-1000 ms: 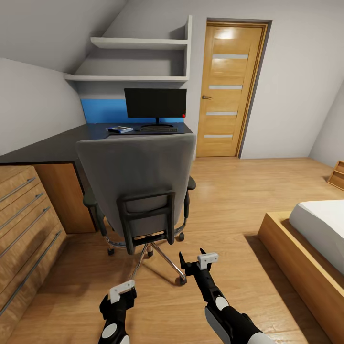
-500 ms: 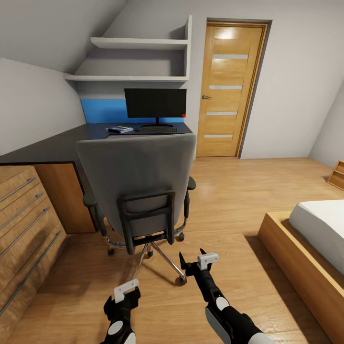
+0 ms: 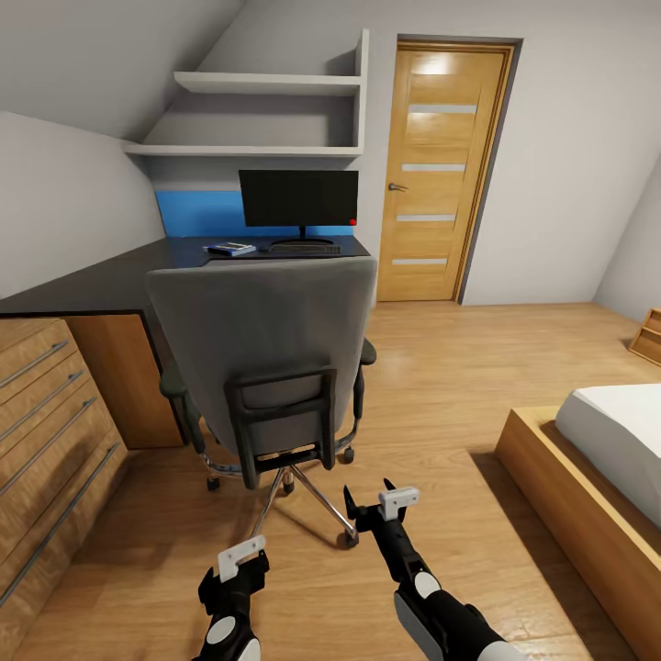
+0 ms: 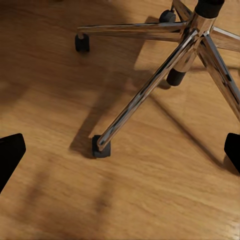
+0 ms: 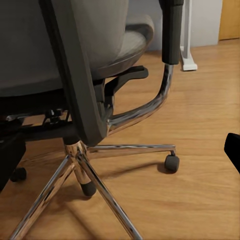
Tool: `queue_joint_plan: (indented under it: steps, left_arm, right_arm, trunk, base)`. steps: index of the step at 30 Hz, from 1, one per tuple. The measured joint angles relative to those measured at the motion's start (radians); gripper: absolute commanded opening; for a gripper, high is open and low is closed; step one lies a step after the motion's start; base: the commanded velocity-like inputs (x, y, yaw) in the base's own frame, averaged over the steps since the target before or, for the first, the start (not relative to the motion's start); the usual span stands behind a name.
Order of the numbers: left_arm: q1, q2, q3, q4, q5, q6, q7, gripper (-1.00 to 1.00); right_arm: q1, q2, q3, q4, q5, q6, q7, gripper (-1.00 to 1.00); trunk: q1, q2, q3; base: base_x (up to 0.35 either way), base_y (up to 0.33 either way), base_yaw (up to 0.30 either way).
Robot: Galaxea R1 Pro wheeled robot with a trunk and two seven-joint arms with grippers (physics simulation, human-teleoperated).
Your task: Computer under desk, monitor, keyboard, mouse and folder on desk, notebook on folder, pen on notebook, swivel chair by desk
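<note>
The grey swivel chair (image 3: 266,340) stands with its backrest towards me, in front of the dark desk (image 3: 110,280); its seat is hidden behind the backrest. On the desk stand the black monitor (image 3: 298,197) and the keyboard (image 3: 305,248), with a small flat notebook-like item (image 3: 229,249) to their left. My left gripper (image 3: 234,571) hangs open above the floor near the chair's chrome base (image 4: 150,90). My right gripper (image 3: 370,496) is open too, facing the chair's underside and armrest (image 5: 170,30). Neither holds anything.
A wooden drawer unit (image 3: 46,431) lines the left side. A bed on a wooden frame (image 3: 588,496) is at the right. A closed wooden door (image 3: 445,170) is to the right of the desk, with wall shelves (image 3: 266,87) above. Wood floor (image 3: 441,367) lies open between chair and bed.
My left gripper has shifted slightly to the right in the head view. The right arm and the chair have not moved.
</note>
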Motion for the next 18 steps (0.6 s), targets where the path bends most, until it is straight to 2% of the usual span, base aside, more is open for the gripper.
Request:
queue_joint_plan:
  steps: [5, 12, 18]
  left_arm:
    - [0.0, 0.0, 0.0, 0.0, 0.0, 0.0, 0.001, 1.0]
    - [0.0, 0.0, 0.0, 0.0, 0.0, 0.0, 0.002, 1.0]
    - [0.0, 0.0, 0.0, 0.0, 0.0, 0.0, 0.003, 1.0]
  right_arm:
    - [0.001, 0.0, 0.0, 0.0, 0.0, -0.001, 0.0, 1.0]
    - [0.001, 0.001, 0.0, 0.001, 0.0, 0.0, -0.001, 1.0]
    - [0.001, 0.001, 0.0, 0.001, 0.0, 0.0, -0.001, 1.0]
  trunk:
    - [0.0, 0.0, 0.0]
    - [0.0, 0.0, 0.0]
    - [0.0, 0.0, 0.0]
  base:
    - [0.023, 0.0, 0.0]
    - [0.222, 0.0, 0.0]
    - [0.068, 0.0, 0.0]
